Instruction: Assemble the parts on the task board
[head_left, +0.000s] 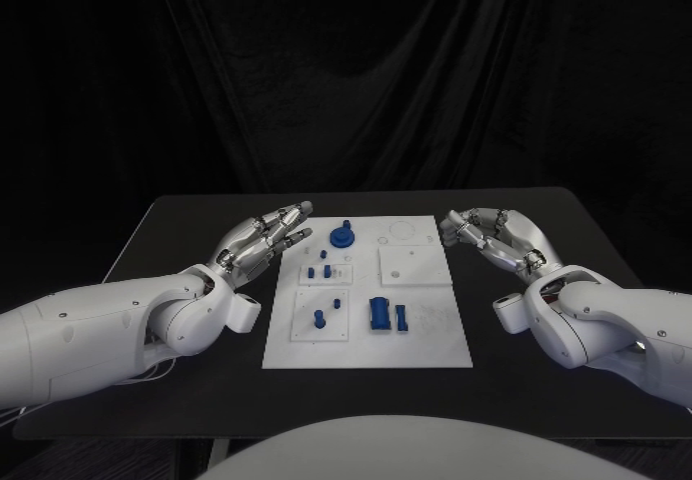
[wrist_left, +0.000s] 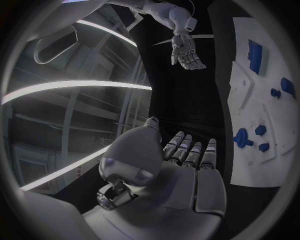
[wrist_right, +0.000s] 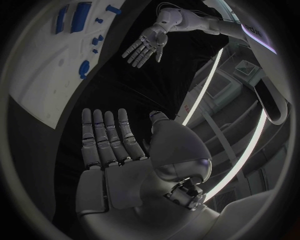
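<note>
The white task board (head_left: 433, 345) lies in the middle of the black table, with several small blue parts on it. A round blue knob (head_left: 343, 237) sits near its far edge, small blue pegs (head_left: 323, 270) in the middle, and a larger blue block (head_left: 379, 314) with a slim piece (head_left: 402, 318) toward the near side. My left hand (head_left: 267, 240) hovers just left of the board, fingers apart, holding nothing. My right hand (head_left: 493, 238) hovers just right of it, also spread and empty. The board (wrist_left: 250, 165) and the right hand (wrist_left: 186, 54) show in the left wrist view, the left hand (wrist_right: 145, 47) in the right wrist view.
The board carries raised white square plates (head_left: 410, 266) with holes and a ring outline (head_left: 401, 232) at its far right. Bare black table (head_left: 577, 240) surrounds the board on all sides; a dark curtain hangs behind.
</note>
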